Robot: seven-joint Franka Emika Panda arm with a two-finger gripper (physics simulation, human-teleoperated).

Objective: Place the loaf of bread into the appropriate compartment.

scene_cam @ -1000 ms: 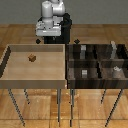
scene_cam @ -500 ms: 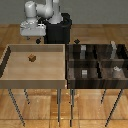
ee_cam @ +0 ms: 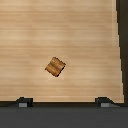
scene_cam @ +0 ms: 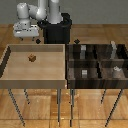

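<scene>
Hovering above the far edge of the light tan tray [scene_cam: 10, 75], the robot's gripper [scene_cam: 26, 39] hangs over the exterior view's left side, with nothing between its fingers; how wide they stand cannot be told from that angle. The loaf of bread [scene_cam: 32, 58] lies alone on the tray floor, toward the back, well apart from every wall. The wrist view brings what the wider picture cannot: the loaf [ee_cam: 55, 67] shows as a golden-brown block turned at a slant to the wood grain, and the two fingertips [ee_cam: 23, 101] appear set far apart at the edge of the picture, clear of the bread. Only the exterior view takes in the dark four-cell bin [scene_cam: 71, 75], standing just beside the tray on the exterior view's right, its walls touching or nearly touching the tray's side. Small pale grey blocks [scene_cam: 84, 73] sit in its cells. Bare tray floor surrounds the loaf on all sides, with the widest stretch toward the near wall.
</scene>
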